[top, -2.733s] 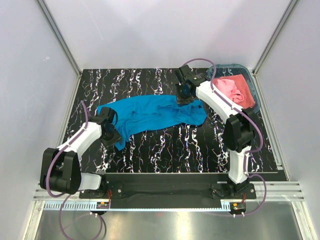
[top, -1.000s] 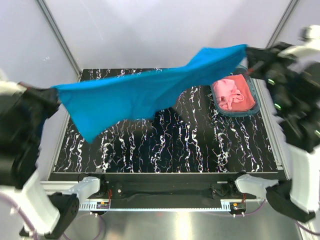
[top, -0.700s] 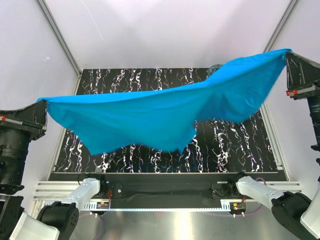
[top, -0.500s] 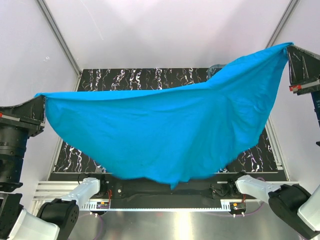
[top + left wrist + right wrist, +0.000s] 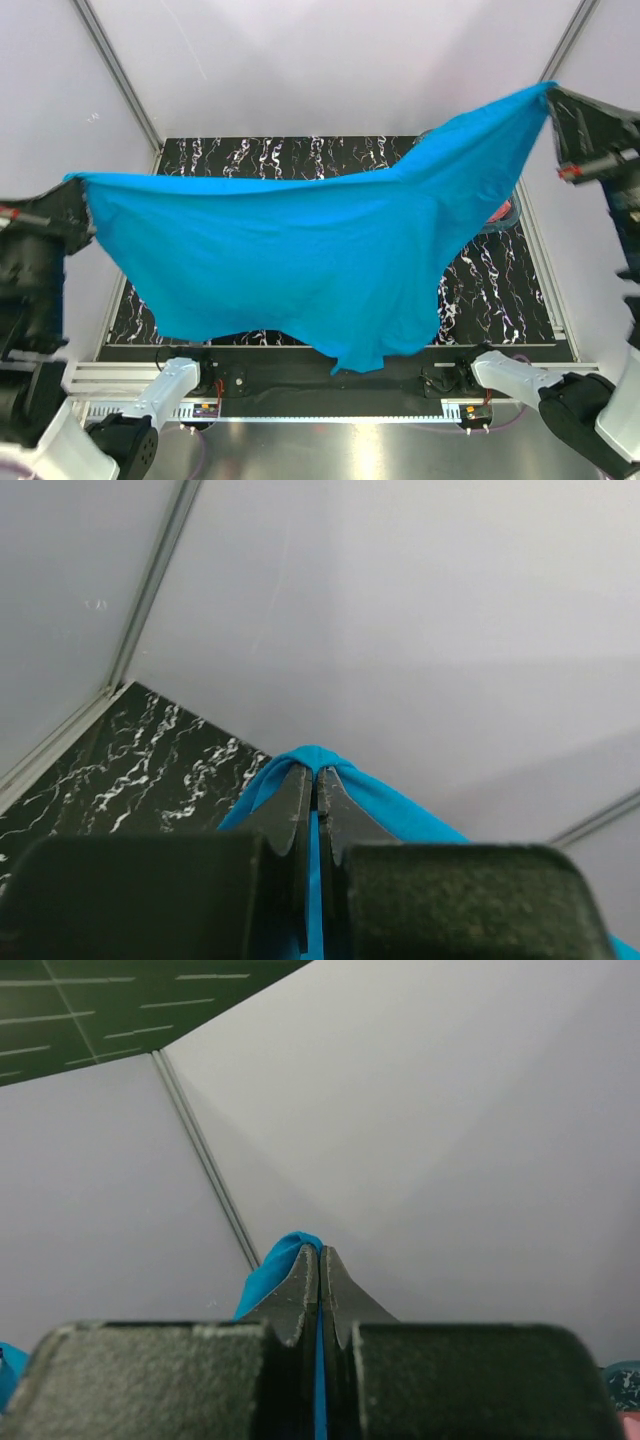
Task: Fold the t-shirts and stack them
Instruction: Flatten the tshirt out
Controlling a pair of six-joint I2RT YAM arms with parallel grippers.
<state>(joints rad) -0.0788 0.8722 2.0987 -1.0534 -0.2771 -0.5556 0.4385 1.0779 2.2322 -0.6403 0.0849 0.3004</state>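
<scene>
The bright turquoise-blue t-shirt (image 5: 300,260) hangs spread in the air above the table, stretched between both arms. My left gripper (image 5: 78,188) is shut on its left corner, and my right gripper (image 5: 553,98) is shut on its right corner, higher up. In the left wrist view the jaws (image 5: 315,776) pinch a fold of blue cloth (image 5: 390,808). The right wrist view shows the same, with the jaws (image 5: 320,1252) closed on blue cloth (image 5: 268,1272). Only a sliver of the salmon pink t-shirt (image 5: 501,213) shows past the blue shirt's right edge.
The black marbled table (image 5: 485,290) lies below, mostly hidden by the hanging cloth. A teal plastic basket (image 5: 427,134) stands at the back right and holds the pink shirt. White walls with metal corner posts (image 5: 118,75) enclose the table.
Both arms lifted the blue shirt off the table and pulled it wide in the air. It billowed down toward the near edge. My right gripper has since shifted slightly inward.
</scene>
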